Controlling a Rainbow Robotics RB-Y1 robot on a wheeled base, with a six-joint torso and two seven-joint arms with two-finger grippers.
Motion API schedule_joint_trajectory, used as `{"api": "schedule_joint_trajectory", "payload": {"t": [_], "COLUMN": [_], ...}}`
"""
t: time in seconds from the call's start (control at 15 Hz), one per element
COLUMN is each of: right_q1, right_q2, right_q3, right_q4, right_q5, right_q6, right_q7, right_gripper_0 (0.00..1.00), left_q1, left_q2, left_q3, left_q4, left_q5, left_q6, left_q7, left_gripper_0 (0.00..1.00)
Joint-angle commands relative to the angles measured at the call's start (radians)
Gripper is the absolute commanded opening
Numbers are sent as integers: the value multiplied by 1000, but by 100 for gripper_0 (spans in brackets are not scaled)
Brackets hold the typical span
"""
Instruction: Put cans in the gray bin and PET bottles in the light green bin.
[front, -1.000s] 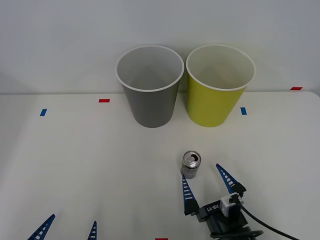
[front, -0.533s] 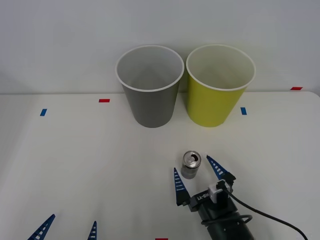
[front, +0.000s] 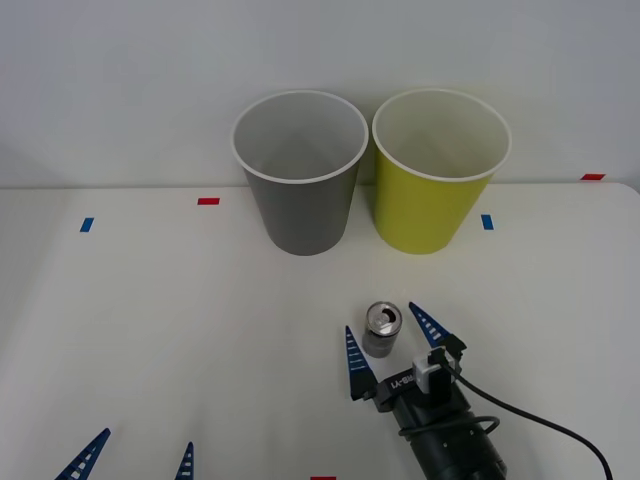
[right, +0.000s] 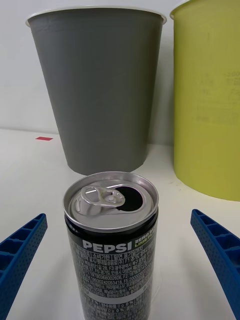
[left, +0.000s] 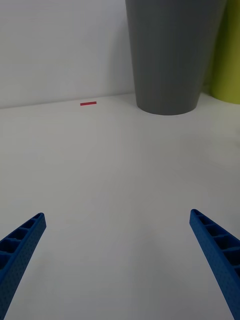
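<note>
Two arms are at the table, and the right one is doing the work. The right gripper reaches forward low over the white table, its dark wrist and trailing cable coming in from about five o'clock. Its two blue ribbed fingers are spread wide, one on each side of the can, which stands between them. From the right wrist view the can sits upright and central, with a clear gap of bare table on both sides, so the fingers flank it without touching; nothing is gripped.

One can is all I count: short, silver-topped, dark-sided, its pull-tab mouth already open, standing near the middle of the table at roughly six o'clock from the gap between the bins.

Two bins stand side by side at the far edge against the wall, nearly touching at their rims. The gray bin is at about eleven o'clock from the can, the light green bin at about one o'clock. Both are upright.

The left gripper waits at the near edge at about seven o'clock, its blue fingertips spread apart over bare table, holding nothing.
</note>
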Motion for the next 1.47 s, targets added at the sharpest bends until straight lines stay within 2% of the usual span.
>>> {"api": "schedule_joint_trajectory", "payload": {"t": [0.07, 0.13, 0.67, 0.8, 0.93, 1.0, 1.33, 1.47], "right_q1": [-2, -2, -4, 27, 90, 104, 95, 70], "right_q2": [5, 6, 22, 22, 20, 19, 19, 19], "right_q3": [-2, -4, -10, -16, -14, -13, -11, -11], "right_q4": [0, 0, -5, -123, -311, -373, -575, -666], "right_q5": [-4, -5, -2, 3, 3, -2, -11, -11], "right_q6": [0, 0, 10, 158, 361, 425, 701, 855], "right_q7": [3, -2, -5, 3, 1, 0, -12, -14], "right_gripper_0": [30, 10, 2, 1, 1, 1, 1, 1], "left_q1": [0, 0, 0, 0, 0, 0, 0, 0], "left_q2": [0, 0, 0, 0, 0, 0, 0, 0], "left_q3": [0, 0, 0, 0, 0, 0, 0, 0], "left_q4": [0, 0, 0, 0, 0, 0, 0, 0], "left_q5": [0, 0, 0, 0, 0, 0, 0, 0], "left_q6": [0, 0, 0, 0, 0, 0, 0, 0], "left_q7": [0, 0, 0, 0, 0, 0, 0, 0], "left_gripper_0": [100, 100, 100, 100, 100, 100, 100, 100]}}
